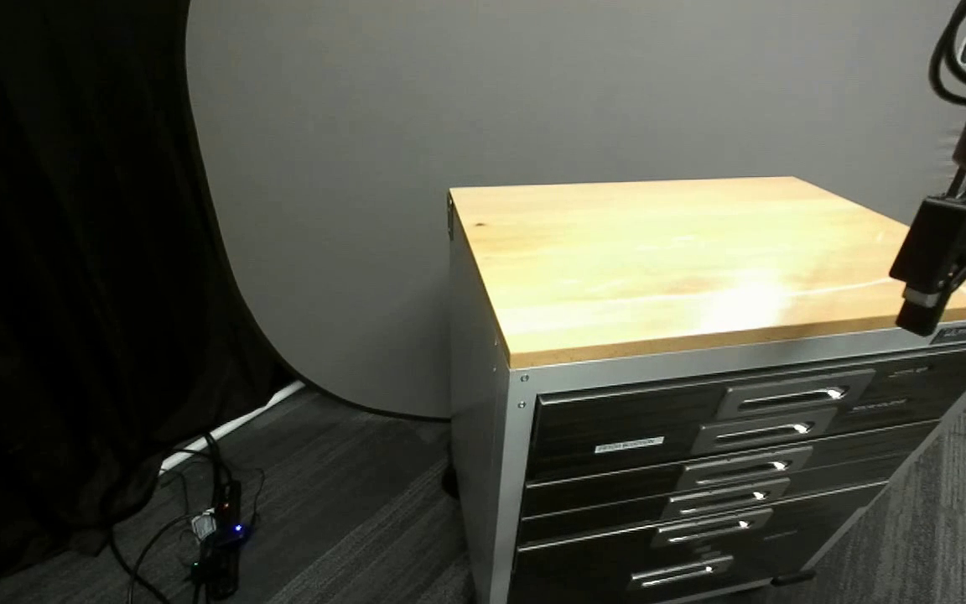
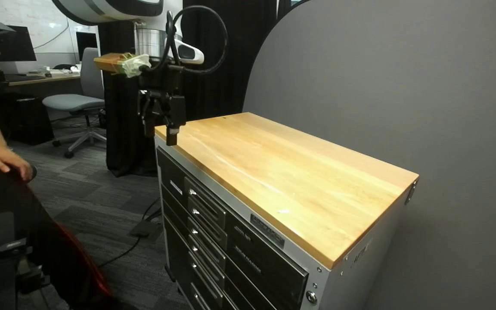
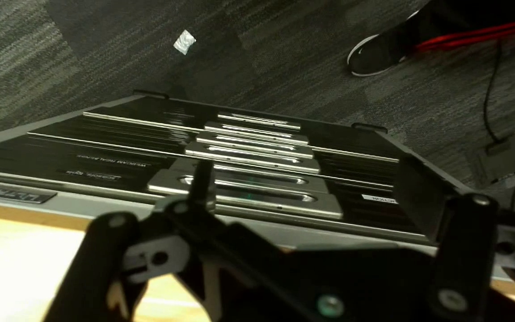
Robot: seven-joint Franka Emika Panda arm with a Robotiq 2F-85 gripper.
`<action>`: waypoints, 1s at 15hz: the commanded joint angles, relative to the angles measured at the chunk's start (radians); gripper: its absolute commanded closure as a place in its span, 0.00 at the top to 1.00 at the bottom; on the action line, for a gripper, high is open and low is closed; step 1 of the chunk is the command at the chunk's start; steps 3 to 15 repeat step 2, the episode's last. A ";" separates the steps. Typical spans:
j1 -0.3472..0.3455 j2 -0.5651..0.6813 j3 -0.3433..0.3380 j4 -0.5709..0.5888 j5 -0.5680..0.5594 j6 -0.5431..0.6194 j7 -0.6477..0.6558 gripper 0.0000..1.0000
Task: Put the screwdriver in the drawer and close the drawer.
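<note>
Gripper (image 2: 160, 134) just hangs by the near edge of the cabinet (image 1: 659, 243), fingers (image 3: 420, 199) spread pretty wide. Drawers (image 1: 659, 470) sit lower down, off left of it in an exterior view, and yeah, they all look pushed in.

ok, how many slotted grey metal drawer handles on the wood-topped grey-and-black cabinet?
6, in one column down the front of the cabinet: top handle, second handle, third handle, fourth handle, fifth handle, bottom handle. None looks hidden on that front.
</note>
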State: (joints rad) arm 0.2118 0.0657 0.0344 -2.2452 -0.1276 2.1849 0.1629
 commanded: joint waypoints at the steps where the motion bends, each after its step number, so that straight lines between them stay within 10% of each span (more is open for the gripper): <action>1: -0.031 0.004 0.031 0.001 -0.002 -0.002 0.002 1.00; 15: -0.033 0.010 0.030 0.001 -0.002 -0.001 0.002 1.00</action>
